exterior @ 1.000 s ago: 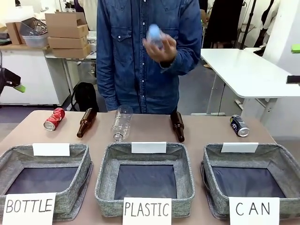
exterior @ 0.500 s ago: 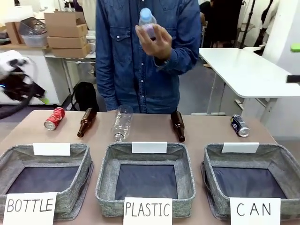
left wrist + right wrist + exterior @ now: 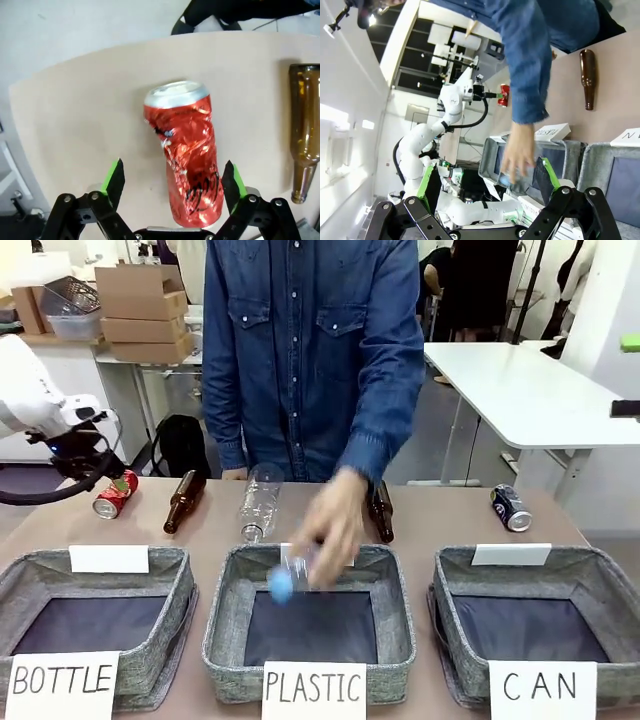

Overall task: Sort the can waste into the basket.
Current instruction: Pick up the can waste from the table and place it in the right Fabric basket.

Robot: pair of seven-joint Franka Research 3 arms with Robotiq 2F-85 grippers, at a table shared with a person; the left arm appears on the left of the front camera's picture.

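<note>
The dented red can (image 3: 187,155) lies on its side on the tan table, between the spread green pads of my left gripper (image 3: 172,182), which is open and untouching. From the front, the left gripper (image 3: 97,480) hovers at the far left just over the red can (image 3: 115,493). The dark blue-black can (image 3: 511,508) lies at the far right, behind the basket (image 3: 600,580) marked "CAN". My right gripper (image 3: 487,184) is open and holds nothing, off the table.
A person's hand (image 3: 330,520) lowers a clear blue-capped bottle (image 3: 290,575) into the middle "PLASTIC" bin (image 3: 225,610). A brown bottle (image 3: 183,502) lies right of the red can. A clear bottle (image 3: 258,502) and another brown bottle (image 3: 380,510) lie farther along. The "BOTTLE" bin (image 3: 180,580) stands front left.
My left arm has swung in from the left and come down over the red can. The person's hand has dropped from chest height to the PLASTIC bin with the clear bottle.
</note>
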